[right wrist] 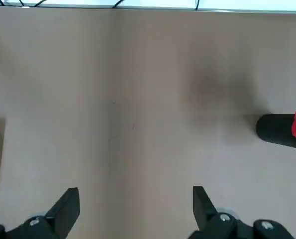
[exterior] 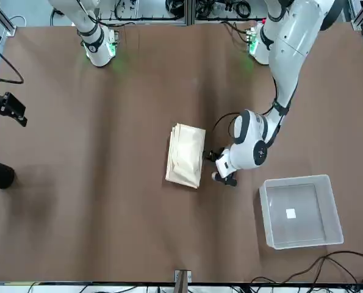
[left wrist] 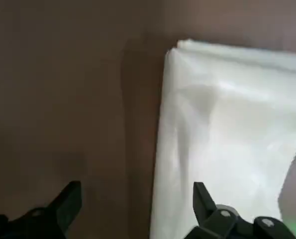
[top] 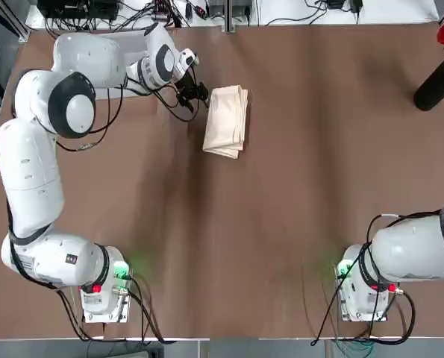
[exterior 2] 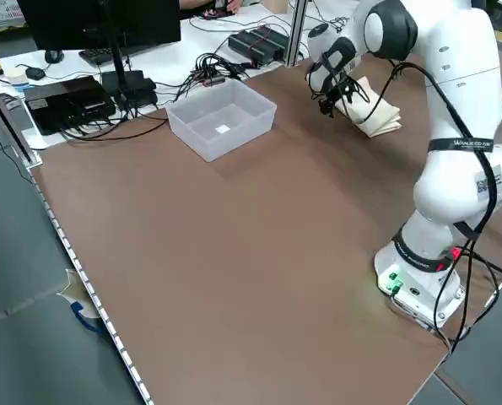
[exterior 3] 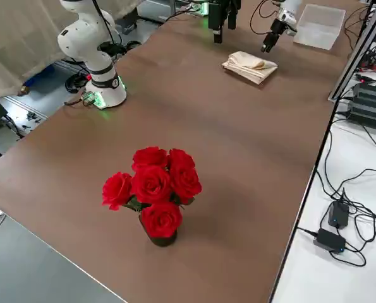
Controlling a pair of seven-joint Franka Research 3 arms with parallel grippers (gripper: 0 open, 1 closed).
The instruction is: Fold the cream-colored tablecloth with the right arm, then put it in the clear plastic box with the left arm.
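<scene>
The cream-colored tablecloth (top: 227,119) lies folded into a narrow stack on the brown table (top: 296,194), toward the back. My left gripper (top: 194,93) hovers open at the cloth's left edge. In the left wrist view the cloth (left wrist: 227,129) has its edge between the spread fingers (left wrist: 68,201), which hold nothing. The clear plastic box (exterior: 315,201) stands empty near the left gripper (exterior: 221,166), at the back left; my left arm hides most of it from above. My right gripper (exterior: 4,108) hangs open over bare table at the far right.
A dark vase (top: 438,82) of red roses (exterior 3: 153,192) stands at the back right, close to the right gripper. Cables, power bricks and a monitor sit beyond the table's far edge (exterior 2: 107,93). Both arm bases (top: 106,291) are at the near edge.
</scene>
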